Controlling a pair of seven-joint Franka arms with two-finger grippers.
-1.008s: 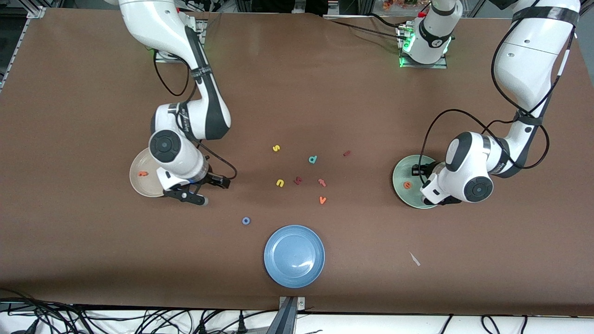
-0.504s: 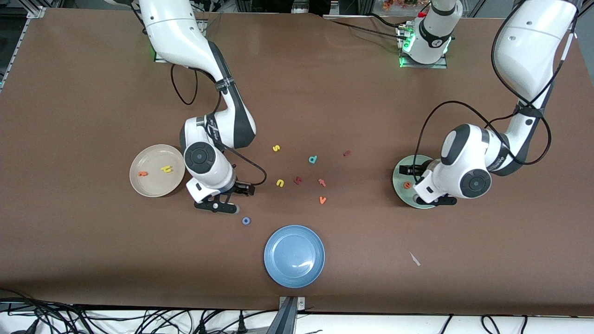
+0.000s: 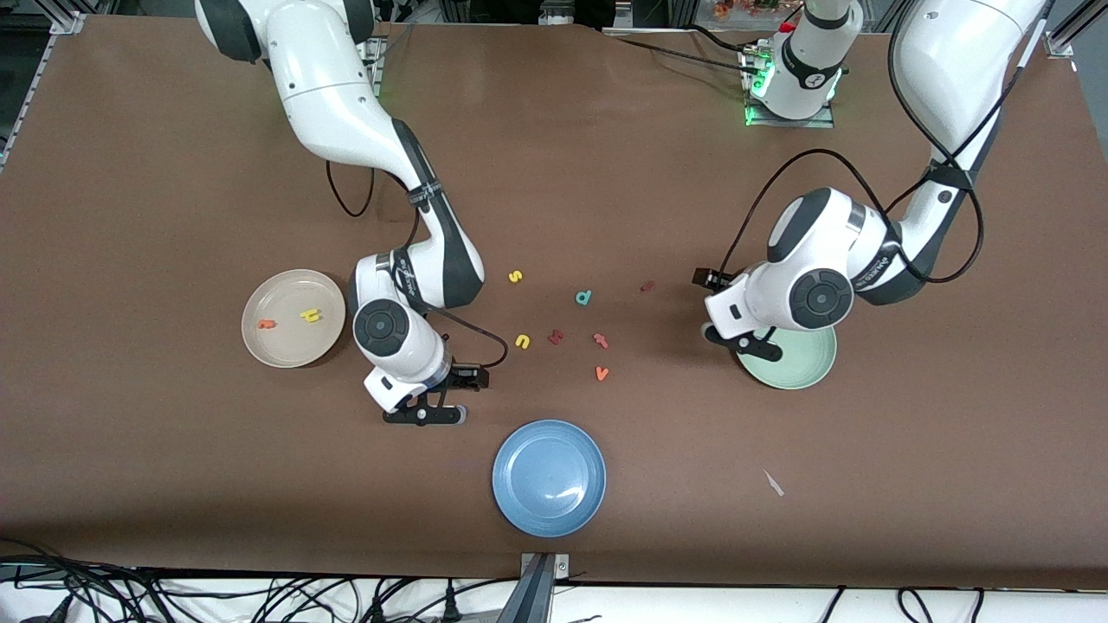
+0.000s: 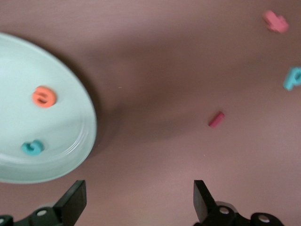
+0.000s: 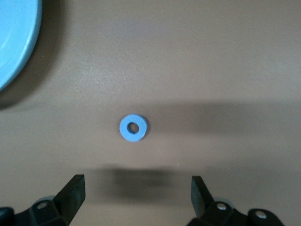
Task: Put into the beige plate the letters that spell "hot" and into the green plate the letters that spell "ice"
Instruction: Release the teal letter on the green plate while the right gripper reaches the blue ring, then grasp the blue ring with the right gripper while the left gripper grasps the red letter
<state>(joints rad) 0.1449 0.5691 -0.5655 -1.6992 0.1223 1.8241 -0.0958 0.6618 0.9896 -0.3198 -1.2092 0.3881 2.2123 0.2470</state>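
Observation:
The beige plate (image 3: 281,350) holds the orange "t" (image 3: 266,324) and the yellow "h" (image 3: 310,316). In the right wrist view the blue "o" (image 5: 133,128) lies flat on the table, just off my open right gripper (image 5: 136,190). That gripper (image 3: 424,415) hangs low between the beige plate and the blue plate. The green plate (image 4: 70,141) holds the orange "e" (image 4: 43,96) and the teal "c" (image 4: 32,147). My left gripper (image 3: 743,343) is open and empty over that plate's edge. The maroon "i" (image 3: 646,285) lies on the table, also in the left wrist view (image 4: 216,119).
A blue plate (image 3: 549,477) sits near the front edge. Loose letters lie mid-table: yellow "s" (image 3: 515,277), yellow "u" (image 3: 522,341), teal "d" (image 3: 583,298), a dark red letter (image 3: 556,336), a red hooked letter (image 3: 599,339), orange "v" (image 3: 602,373). A white scrap (image 3: 773,483) lies toward the left arm's end.
My right gripper has left the beige plate and swung over to the blue "o". My left gripper has drawn off the green plate's middle toward the loose letters.

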